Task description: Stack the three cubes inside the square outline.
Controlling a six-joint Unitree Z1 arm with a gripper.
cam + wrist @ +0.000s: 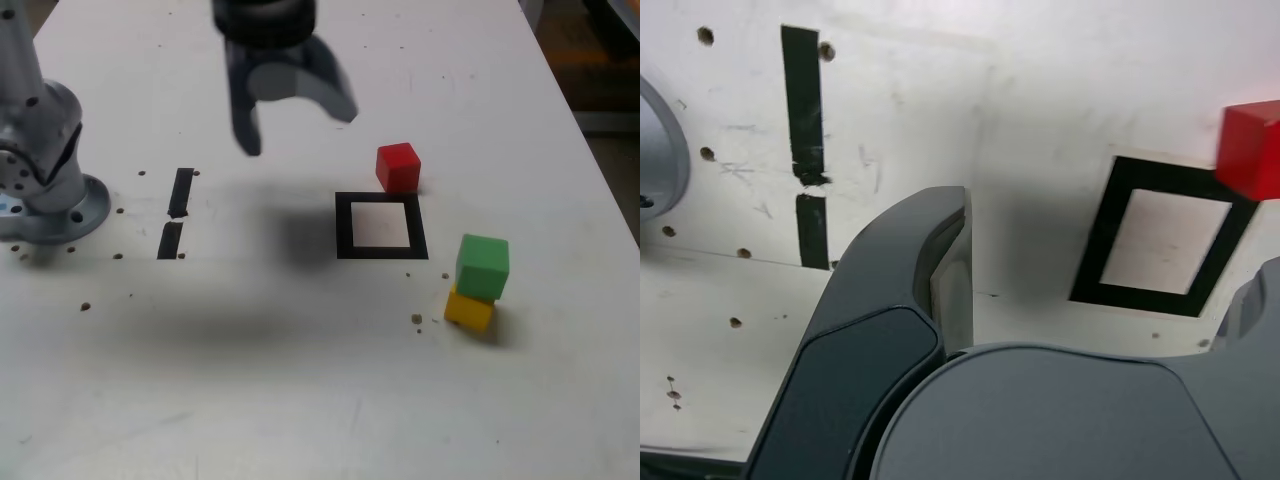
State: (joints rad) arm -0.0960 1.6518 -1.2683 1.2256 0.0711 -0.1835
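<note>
We hold our grey two-fingered gripper (300, 130) above the white, hole-dotted tabletop (270, 400), between the two short strips of black tape (175, 212) and the square outline of black tape with its pale centre (381, 252); our fingers are spread wide and released, with nothing between them; in the exterior view the gripper looks blurred, and its shadow falls on the table just to the left of the outline.

We see the small solid red cube (398, 168) on the table by the outline's far edge, toward its right corner in the exterior view; whether it touches the tape we cannot tell; the small solid green cube (482, 267) sits on top of the small solid yellow cube (469, 311), and this pair stands outside the outline, beyond its near right corner in the exterior view; the green cube hides part of the yellow one.

In the wrist view we find the red cube again, cut by the picture's border, beside a corner of the outline; the grey round base of the arm (62, 205) stands at the exterior view's left, past the tape strips.
</note>
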